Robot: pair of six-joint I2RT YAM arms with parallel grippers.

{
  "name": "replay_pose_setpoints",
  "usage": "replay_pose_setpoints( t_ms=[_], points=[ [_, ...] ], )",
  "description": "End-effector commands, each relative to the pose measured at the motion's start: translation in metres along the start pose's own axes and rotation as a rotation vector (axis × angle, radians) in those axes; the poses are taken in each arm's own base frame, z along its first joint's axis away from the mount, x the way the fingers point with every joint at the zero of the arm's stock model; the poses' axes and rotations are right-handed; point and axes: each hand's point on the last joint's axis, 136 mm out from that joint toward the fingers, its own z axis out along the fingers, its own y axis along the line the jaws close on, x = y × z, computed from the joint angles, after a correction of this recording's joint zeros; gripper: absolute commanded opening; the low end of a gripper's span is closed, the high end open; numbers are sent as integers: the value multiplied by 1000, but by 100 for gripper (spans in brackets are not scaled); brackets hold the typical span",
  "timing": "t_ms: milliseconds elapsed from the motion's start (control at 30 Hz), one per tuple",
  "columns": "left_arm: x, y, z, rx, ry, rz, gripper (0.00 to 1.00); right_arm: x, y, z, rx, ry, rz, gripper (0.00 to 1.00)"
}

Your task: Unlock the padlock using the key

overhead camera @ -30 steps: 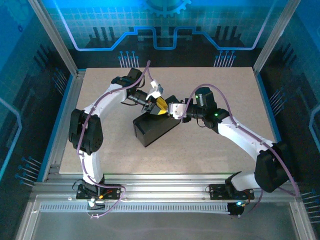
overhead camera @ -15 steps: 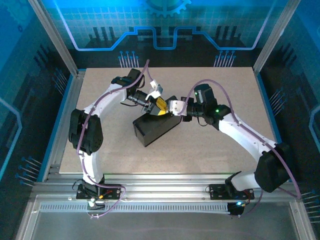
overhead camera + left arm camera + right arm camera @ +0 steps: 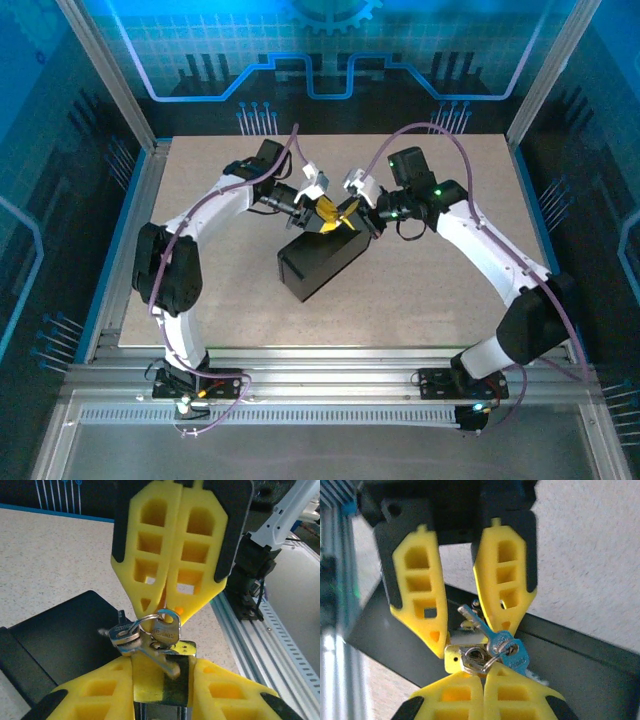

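Yellow left tool (image 3: 161, 666) grasps padlock (image 3: 150, 682); right tool (image 3: 482, 672) pinches key (image 3: 166, 630) over black box (image 3: 320, 262) edge.

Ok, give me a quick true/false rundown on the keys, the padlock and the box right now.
The right gripper has its jaws shut on the bunch of small silvery keys. True.
The left gripper is empty, jaws wide. False: it clamps the small yellow padlock.
The black rectangular box lies on the speckled beige table under both grippers. True.
The keys lie flat on the table. False: they hang above the box, between the two grippers.
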Motion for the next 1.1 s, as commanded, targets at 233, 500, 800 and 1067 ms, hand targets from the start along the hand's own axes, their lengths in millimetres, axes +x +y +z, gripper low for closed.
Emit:
replay_pose_setpoints(
  t_ms=[233, 500, 800, 1067],
  points=[
    [-10, 21, 8, -121, 23, 151, 8, -19, 39, 4, -282, 23, 461, 0],
    [-3, 4, 8, -11, 32, 94, 7, -10, 18, -25, -212, -13, 329, 18],
    [1, 4, 5, 18, 17, 55, 7, -5, 20, -42, -188, -56, -71, 35],
    [1, 6, 6, 29, 9, 46, 7, -7, 5, -30, -30, -170, -490, 39]
  ],
)
